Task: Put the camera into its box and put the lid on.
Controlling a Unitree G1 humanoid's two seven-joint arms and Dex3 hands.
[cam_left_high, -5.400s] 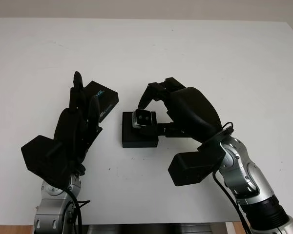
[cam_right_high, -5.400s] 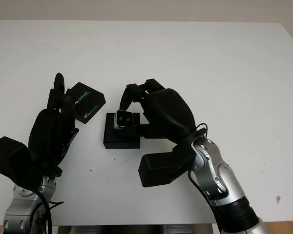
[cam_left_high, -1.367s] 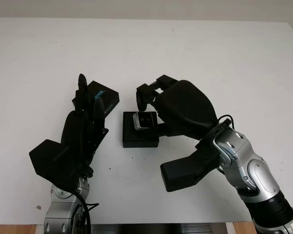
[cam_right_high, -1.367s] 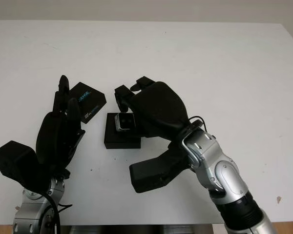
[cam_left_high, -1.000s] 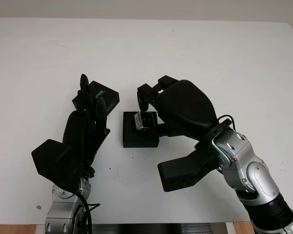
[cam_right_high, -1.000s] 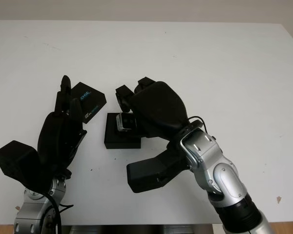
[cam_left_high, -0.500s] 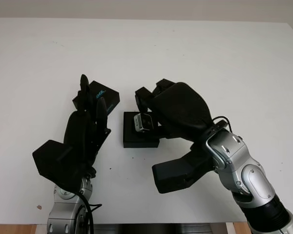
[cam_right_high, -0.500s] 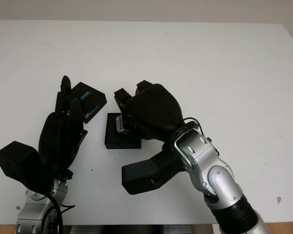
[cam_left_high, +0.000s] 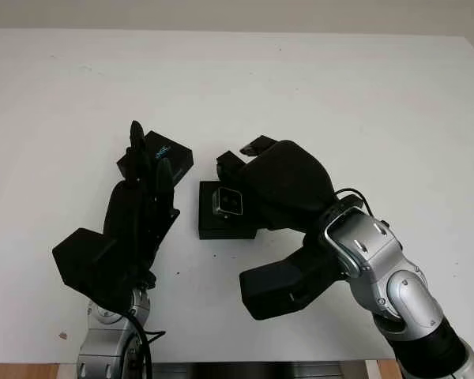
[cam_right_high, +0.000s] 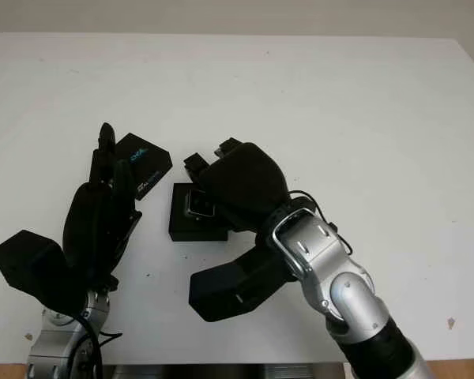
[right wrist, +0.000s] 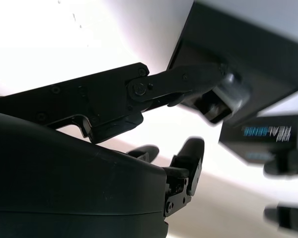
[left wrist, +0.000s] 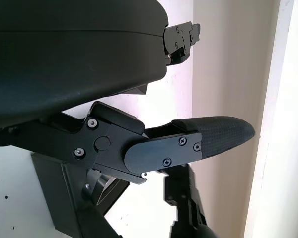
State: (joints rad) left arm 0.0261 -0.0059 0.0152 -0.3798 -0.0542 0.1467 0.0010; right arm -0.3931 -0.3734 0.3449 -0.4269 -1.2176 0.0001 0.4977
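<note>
The open black box [cam_left_high: 221, 227] lies on the white table [cam_left_high: 340, 95] between my hands. The small silver-fronted camera [cam_left_high: 227, 203] lies in the box, lens face up. My right hand [cam_left_high: 241, 170] hovers over the box's right side. Its thumb [right wrist: 188, 79] still touches the camera [right wrist: 227, 98], while its two other fingers [right wrist: 188, 148] are lifted clear of it. The black lid [cam_left_high: 174, 158] with blue lettering lies left of the box and also shows in the right wrist view as lid [right wrist: 268, 136]. My left hand [cam_left_high: 148, 170] is open, fingers pointing at the lid's near edge.
The white table stretches far behind and to the right of the box. Its front edge runs just below both forearms. A pale wall stands beyond the far edge.
The right hand has lowered the camera into the box. Its two upper fingers have lifted off it. The left hand has barely moved over the last second.
</note>
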